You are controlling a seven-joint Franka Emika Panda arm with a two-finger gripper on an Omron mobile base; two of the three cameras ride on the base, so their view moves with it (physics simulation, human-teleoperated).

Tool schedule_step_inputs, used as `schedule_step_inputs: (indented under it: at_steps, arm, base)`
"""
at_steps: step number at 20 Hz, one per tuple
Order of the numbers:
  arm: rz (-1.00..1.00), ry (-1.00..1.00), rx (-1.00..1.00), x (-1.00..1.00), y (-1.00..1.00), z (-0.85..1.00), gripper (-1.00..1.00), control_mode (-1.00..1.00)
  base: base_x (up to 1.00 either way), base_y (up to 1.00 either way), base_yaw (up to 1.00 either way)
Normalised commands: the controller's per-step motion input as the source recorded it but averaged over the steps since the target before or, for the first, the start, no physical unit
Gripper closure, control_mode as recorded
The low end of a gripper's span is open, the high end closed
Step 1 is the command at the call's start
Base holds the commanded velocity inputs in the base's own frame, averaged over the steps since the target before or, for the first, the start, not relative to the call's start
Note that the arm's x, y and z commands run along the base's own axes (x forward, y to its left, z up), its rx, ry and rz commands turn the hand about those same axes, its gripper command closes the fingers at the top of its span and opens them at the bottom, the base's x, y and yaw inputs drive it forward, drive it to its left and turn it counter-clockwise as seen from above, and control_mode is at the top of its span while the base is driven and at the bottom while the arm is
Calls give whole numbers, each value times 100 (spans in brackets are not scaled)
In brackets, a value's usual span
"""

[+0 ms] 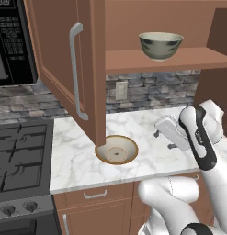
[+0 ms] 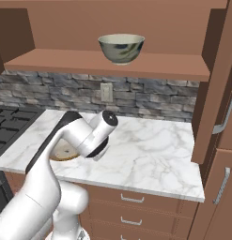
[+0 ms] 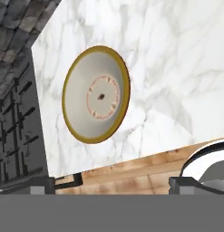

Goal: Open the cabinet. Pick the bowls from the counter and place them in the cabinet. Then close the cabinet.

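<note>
White marble counter (image 1: 147, 151) beneath the opened cabinet (image 1: 64, 59): grey-green bowl (image 1: 161, 45) already shelved, cream bowl (image 1: 116, 149) awaiting pickup near the counter's front edge, gripper (image 1: 163, 136) with jaws apart, empty, door unclosed.

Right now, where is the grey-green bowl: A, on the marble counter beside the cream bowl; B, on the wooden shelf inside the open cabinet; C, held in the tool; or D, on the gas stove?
B: the grey-green bowl stands upright on the cabinet's wooden shelf, while the cream bowl sits on the marble counter below.
</note>
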Motion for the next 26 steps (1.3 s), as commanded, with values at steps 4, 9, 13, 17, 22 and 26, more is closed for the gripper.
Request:
schedule_step_inputs:
  at_steps: [4,9,13,17,22,26]
  arm:
    - [10,-1,6,25,1,-30,-100,-100]
    - [3,-1,10,16,8,-49,-100,-100]
    - [0,0,11,11,19,-43,-100,-100]
    - [-1,0,8,12,21,-30,-100,-100]
    - [-6,1,2,17,7,-19,-100,-100]
    - [-6,2,0,22,0,-10,-100,-100]
  base:
    - [0,0,0]
    - [0,0,0]
    - [0,0,0]
    - [0,0,0]
    - [0,0,0]
    - [0,0,0]
